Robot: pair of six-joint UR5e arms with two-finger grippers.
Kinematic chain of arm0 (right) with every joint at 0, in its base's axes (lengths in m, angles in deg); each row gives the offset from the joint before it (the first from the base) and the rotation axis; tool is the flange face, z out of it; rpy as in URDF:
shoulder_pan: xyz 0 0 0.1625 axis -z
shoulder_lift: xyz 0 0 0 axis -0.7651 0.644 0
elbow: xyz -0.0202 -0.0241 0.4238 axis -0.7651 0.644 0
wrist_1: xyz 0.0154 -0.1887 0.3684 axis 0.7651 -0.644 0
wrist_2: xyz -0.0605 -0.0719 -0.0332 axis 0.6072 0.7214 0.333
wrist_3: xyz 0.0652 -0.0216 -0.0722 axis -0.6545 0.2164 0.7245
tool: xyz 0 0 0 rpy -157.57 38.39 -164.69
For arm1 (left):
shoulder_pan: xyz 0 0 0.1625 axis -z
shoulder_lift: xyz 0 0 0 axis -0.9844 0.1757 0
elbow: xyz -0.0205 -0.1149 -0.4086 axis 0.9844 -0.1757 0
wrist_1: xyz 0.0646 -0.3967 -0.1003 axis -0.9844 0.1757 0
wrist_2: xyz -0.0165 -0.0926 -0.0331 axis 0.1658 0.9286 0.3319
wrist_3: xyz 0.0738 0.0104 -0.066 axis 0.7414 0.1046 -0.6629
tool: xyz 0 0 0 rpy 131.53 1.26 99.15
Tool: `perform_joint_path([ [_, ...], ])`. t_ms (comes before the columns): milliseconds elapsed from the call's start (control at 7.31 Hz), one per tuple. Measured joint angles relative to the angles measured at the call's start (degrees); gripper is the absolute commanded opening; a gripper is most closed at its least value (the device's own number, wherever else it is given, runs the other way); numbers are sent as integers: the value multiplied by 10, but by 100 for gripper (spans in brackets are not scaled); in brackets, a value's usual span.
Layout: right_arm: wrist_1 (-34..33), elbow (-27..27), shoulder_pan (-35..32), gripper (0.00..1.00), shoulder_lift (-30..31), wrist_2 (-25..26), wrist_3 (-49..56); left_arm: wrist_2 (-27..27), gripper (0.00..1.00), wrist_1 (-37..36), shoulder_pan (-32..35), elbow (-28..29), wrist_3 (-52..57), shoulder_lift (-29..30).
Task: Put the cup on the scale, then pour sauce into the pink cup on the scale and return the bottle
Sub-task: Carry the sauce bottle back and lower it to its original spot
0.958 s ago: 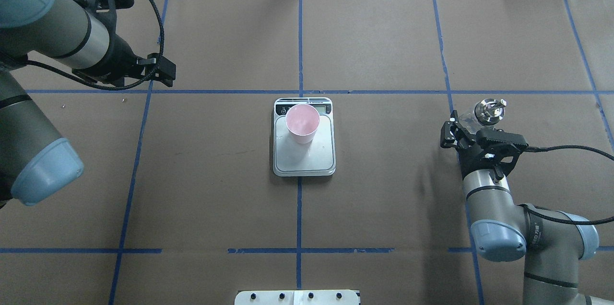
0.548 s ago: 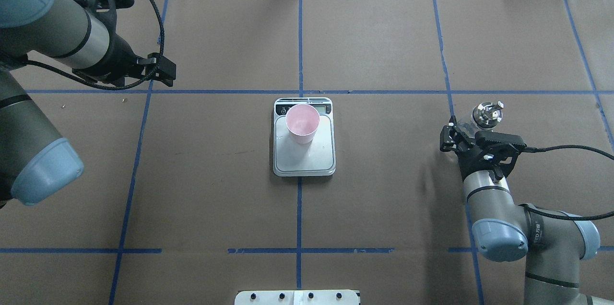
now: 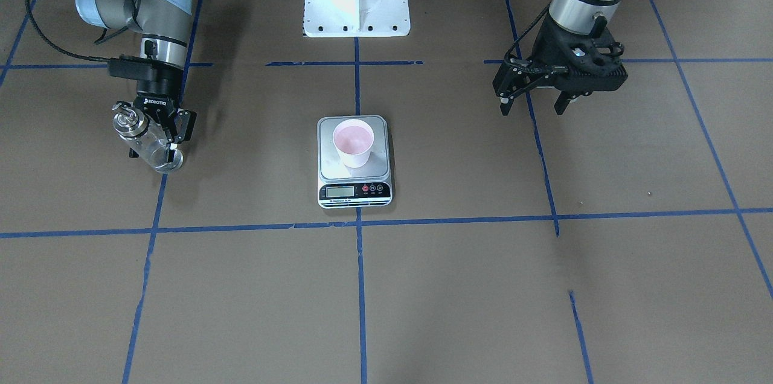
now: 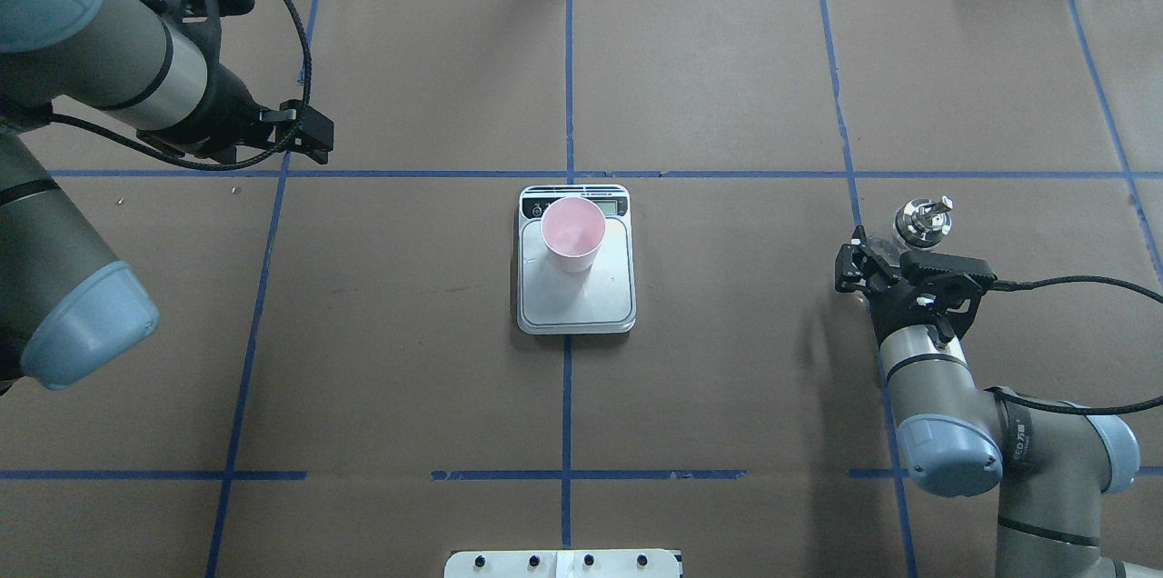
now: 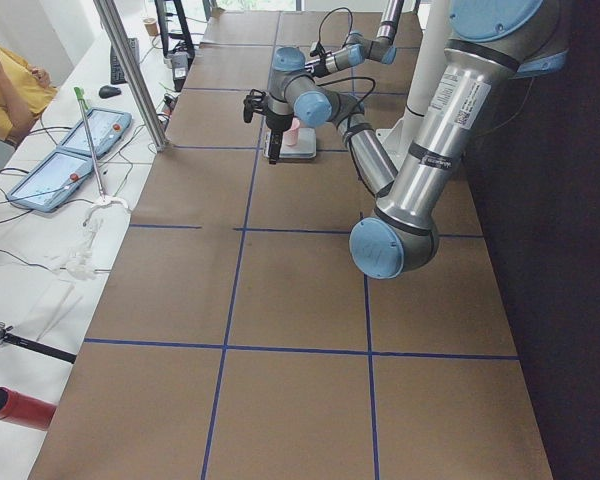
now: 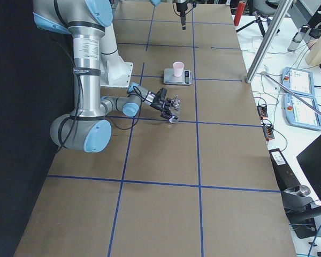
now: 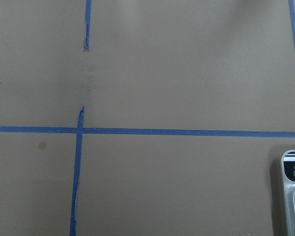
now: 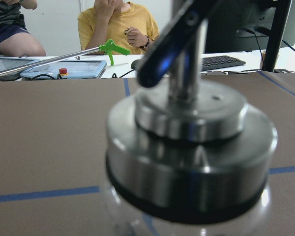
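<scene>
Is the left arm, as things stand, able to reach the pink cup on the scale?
Probably yes: the left gripper is open and empty, only bare table lies between it and the cup, and the right gripper holds the bottle far aside.

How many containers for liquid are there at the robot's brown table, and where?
2. The pink cup stands upright on the scale at the middle of the table. The clear glass bottle is upright in the right gripper, on the robot's right. None seems hidden.
</scene>
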Motion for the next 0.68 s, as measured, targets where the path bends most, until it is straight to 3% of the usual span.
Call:
perform_joint_path([
  [274, -3, 1, 0, 0, 1, -10, 0, 0, 100, 0, 0, 0, 0, 0],
  [411, -5, 0, 0, 99, 1, -14, 0, 0, 100, 0, 0, -1, 0, 0],
  [684, -18, -5, 0, 100, 0, -16, 2, 0, 100, 0, 0, -1, 0, 1],
])
